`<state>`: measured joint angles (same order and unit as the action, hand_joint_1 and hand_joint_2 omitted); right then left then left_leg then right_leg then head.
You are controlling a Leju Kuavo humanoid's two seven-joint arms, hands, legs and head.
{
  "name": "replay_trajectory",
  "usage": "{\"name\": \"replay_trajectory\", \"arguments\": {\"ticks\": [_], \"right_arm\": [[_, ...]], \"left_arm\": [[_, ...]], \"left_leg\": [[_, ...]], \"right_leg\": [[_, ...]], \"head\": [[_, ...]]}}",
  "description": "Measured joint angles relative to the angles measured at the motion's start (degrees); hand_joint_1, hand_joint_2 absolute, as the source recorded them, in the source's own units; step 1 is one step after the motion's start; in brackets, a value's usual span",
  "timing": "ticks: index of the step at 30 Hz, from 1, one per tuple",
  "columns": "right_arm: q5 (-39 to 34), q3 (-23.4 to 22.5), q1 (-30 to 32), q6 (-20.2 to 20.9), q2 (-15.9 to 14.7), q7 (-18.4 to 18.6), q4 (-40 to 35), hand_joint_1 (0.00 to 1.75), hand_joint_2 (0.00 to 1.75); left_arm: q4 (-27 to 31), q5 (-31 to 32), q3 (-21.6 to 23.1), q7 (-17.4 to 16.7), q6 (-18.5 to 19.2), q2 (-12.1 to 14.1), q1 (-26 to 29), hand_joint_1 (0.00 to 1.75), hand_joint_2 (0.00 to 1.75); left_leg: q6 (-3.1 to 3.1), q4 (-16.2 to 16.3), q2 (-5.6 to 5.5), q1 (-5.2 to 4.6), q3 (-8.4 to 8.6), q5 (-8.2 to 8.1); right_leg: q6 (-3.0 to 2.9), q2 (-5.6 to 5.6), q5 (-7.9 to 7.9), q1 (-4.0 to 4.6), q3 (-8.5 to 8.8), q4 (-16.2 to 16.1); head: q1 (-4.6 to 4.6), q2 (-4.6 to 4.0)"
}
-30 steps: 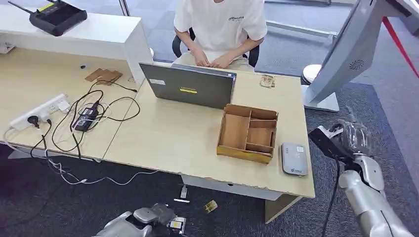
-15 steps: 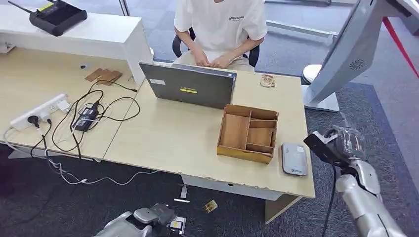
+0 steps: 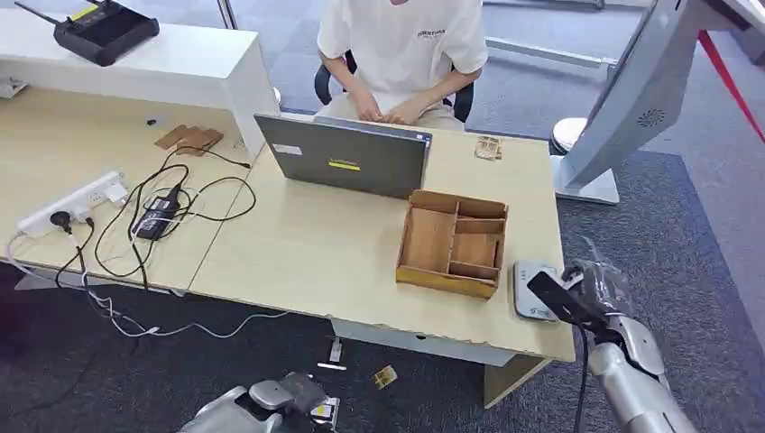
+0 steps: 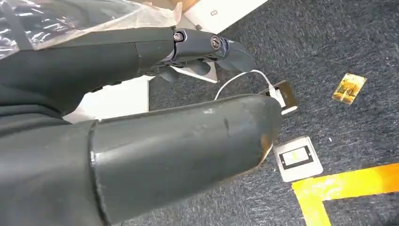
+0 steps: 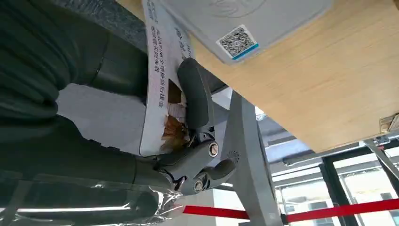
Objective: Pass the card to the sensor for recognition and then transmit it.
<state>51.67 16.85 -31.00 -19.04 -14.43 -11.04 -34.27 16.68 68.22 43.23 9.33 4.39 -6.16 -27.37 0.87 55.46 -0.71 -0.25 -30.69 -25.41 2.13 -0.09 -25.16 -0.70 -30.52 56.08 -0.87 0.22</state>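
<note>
My right hand [image 3: 597, 290] pinches a card [image 3: 552, 297] at the table's front right corner. The card's edge hangs over the near right side of the grey sensor [image 3: 530, 287], a flat reader lying on the table [image 3: 316, 253]. In the right wrist view the card [image 5: 160, 80] is white with print and a small picture, clamped between thumb and fingers [image 5: 195, 99], and the sensor [image 5: 244, 19] with its QR sticker lies close beyond it. My left hand [image 3: 271, 401] hangs low over the carpet and holds nothing, thumb [image 4: 188, 146] and fingers [image 4: 202, 44] apart.
A wooden divided box [image 3: 454, 242] stands just left of the sensor, and a laptop [image 3: 347, 158] behind it. A person [image 3: 401, 45] sits across the table. A white kiosk stand [image 3: 622, 99] rises at the right. A power strip [image 3: 72, 203] lies far left. Small cards [image 4: 297, 158] litter the floor.
My right hand has moved down and to the left with the card, from beside the table's right edge to over the sensor's near side. The left hand has hardly moved.
</note>
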Motion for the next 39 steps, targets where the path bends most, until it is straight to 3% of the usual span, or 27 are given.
{"name": "replay_trajectory", "arguments": {"ticks": [19,21,24,31,39], "right_arm": [[0.61,0.66,2.58,1.18,1.09,2.03,-3.13,1.75,1.75],[0.94,0.63,2.54,0.16,1.12,2.56,-3.3,1.75,1.75],[-0.11,0.35,2.35,-4.82,1.27,2.58,-4.31,1.75,1.75],[-7.97,-2.77,0.64,-12.85,1.9,1.55,-11.6,1.75,1.75],[-11.61,-4.37,-3.31,-11.51,3.17,1.31,-18.47,1.75,1.75]], "left_arm": [[0.0,1.03,0.0,-0.13,0.17,-0.48,0.36,0.0,0.0],[0.0,1.05,0.0,-0.13,0.17,-0.5,0.39,0.0,0.0],[0.0,1.33,0.0,-0.15,0.13,-0.61,0.43,0.0,0.0],[0.0,2.49,0.0,-0.11,0.13,-0.94,0.45,0.0,0.0],[0.0,3.34,-0.02,0.68,0.39,-1.42,0.44,0.0,0.0]], "left_leg": [[0.0,0.0,0.01,0.0,0.0,0.0],[0.0,0.0,0.0,0.0,0.0,0.0],[0.0,0.0,0.0,-0.01,-0.01,0.01],[0.0,0.01,0.0,-0.02,0.0,0.01],[-0.02,0.01,0.0,-0.01,0.01,0.03]], "right_leg": [[0.0,0.0,0.0,0.0,-0.01,0.0],[0.0,0.0,0.0,0.0,0.0,0.01],[0.0,0.0,0.0,-0.01,0.01,0.03],[0.0,0.0,0.0,-0.01,0.01,0.03],[-0.01,0.0,0.01,-0.01,0.01,0.05]], "head": [[0.02,0.0],[0.0,0.0],[0.0,0.0],[0.0,0.0],[0.0,0.0]]}}
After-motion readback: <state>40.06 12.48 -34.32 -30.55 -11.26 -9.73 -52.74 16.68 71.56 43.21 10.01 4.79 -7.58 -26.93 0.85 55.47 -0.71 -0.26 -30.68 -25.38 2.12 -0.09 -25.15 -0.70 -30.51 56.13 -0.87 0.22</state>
